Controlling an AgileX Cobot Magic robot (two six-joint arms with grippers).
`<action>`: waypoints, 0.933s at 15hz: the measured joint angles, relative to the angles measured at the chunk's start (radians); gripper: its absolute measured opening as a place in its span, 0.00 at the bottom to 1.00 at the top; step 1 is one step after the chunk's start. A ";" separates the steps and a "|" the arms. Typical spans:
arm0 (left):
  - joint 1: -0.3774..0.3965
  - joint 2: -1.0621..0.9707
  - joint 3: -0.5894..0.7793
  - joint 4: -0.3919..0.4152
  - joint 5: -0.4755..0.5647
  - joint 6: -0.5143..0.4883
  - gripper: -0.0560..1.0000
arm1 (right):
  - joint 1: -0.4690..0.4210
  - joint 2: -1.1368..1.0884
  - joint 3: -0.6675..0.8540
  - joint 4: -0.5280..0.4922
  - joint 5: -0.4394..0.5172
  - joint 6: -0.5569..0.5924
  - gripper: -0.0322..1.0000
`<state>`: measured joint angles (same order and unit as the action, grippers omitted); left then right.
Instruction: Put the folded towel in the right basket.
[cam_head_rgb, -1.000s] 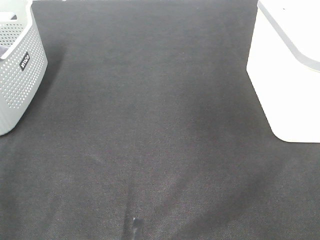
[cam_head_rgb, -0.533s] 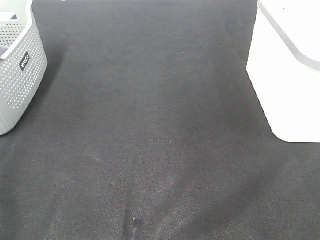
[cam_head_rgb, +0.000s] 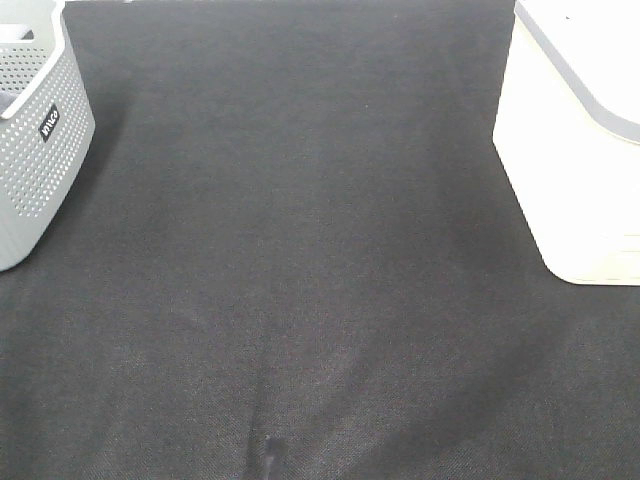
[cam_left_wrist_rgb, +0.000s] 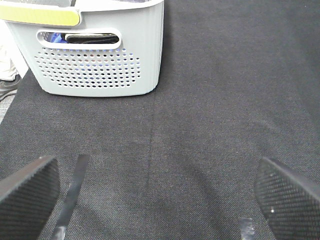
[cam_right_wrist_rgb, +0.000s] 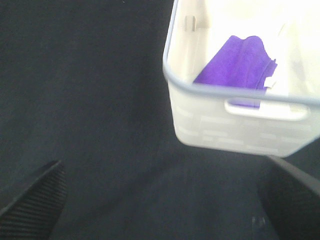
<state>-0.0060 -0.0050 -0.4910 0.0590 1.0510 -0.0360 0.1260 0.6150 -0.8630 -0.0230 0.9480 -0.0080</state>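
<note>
Purple folded towel is lying inside the white right basket, apart from the gaping, empty right claw. Overhead scene is showing nothing changed.

neither of my arms shows in the exterior high view. left end effector: jaws spread wide, one finger at each lower corner of the left wrist view, nothing between them, held above the tabletop. right end effector: jaws likewise spread wide, one finger at each lower corner of the right wrist view, nothing gripped, held clear of the tabletop. right wrist view is slightly blurred.
</note>
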 joint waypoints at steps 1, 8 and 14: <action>0.000 0.000 0.000 0.000 0.000 0.000 0.99 | 0.000 -0.097 0.051 0.004 0.033 -0.006 0.98; 0.000 0.000 0.000 0.000 0.000 0.000 0.99 | 0.000 -0.608 0.361 0.023 0.150 0.008 0.98; 0.000 0.000 0.000 0.000 0.000 0.000 0.99 | 0.000 -0.619 0.400 0.036 0.173 0.008 0.98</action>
<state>-0.0060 -0.0050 -0.4910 0.0590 1.0510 -0.0360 0.1260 -0.0040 -0.4630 0.0130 1.1210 0.0000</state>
